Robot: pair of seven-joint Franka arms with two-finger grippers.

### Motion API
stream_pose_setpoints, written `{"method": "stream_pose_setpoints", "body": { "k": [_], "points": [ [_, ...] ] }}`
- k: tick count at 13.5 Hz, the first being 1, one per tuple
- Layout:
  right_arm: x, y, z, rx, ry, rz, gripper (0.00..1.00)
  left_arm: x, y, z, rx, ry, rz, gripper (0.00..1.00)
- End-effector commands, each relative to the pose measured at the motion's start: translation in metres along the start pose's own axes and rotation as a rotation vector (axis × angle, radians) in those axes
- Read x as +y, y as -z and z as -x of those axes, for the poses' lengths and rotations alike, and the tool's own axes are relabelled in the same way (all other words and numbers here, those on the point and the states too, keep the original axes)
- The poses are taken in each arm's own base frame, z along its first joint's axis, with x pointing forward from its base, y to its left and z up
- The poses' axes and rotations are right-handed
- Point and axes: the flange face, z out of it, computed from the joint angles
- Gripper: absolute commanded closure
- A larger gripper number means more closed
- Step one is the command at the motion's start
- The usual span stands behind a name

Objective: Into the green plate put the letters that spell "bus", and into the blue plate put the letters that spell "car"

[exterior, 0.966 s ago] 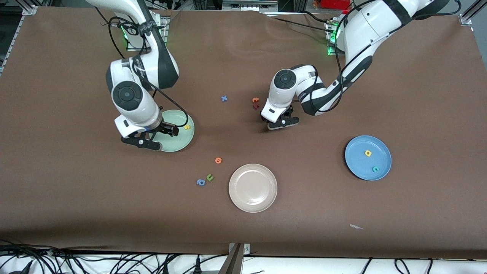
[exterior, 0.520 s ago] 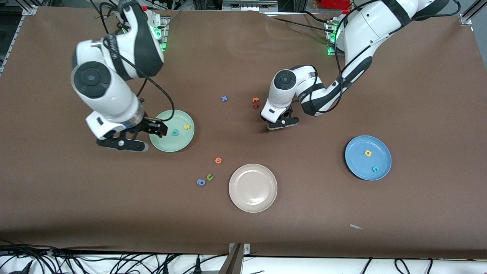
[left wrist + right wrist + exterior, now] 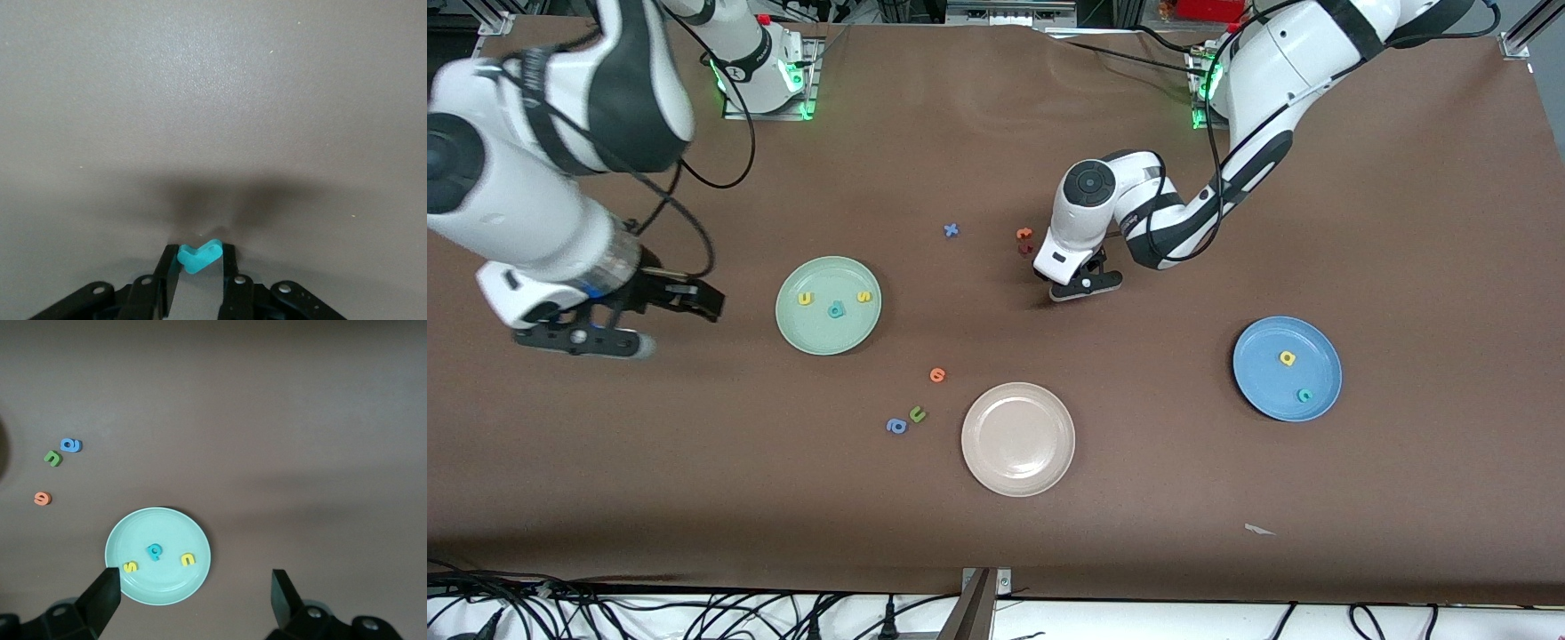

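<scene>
Left gripper (image 3: 199,267) pinching tiny teal foam "r" (image 3: 198,255) at table level, clamped across its stem; feather-light, squashy, probably needing gentle grip. Right gripper (image 3: 193,595) hanging wide apart, empty, over bare table.

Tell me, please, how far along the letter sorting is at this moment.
Done: the green plate holds the yellow "u", teal "b" and yellow "s". The blue plate holds the yellow "a" and teal "c". In hand: the left gripper pinches the teal "r". Left: dropping it into the blue plate. The right gripper, open, hangs above the table.
</scene>
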Motion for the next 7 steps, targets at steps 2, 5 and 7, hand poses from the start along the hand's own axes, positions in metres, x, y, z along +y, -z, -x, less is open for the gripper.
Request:
{"method": "stream_pose_setpoints", "body": {
  "k": [2, 5, 7],
  "points": [
    [0.052, 0.039, 0.026, 0.013, 0.085, -0.091, 0.00, 0.003, -0.005, 0.001, 0.011, 0.001, -0.005, 0.73],
    [0.073, 0.023, 0.077, -0.028, 0.147, 0.011, 0.00, 0.003, -0.006, 0.001, 0.013, -0.003, -0.006, 0.76],
    [0.088, 0.015, 0.079, -0.023, 0.109, -0.008, 0.00, 0.003, -0.005, -0.001, 0.015, -0.005, -0.004, 0.78]
  ]
}}
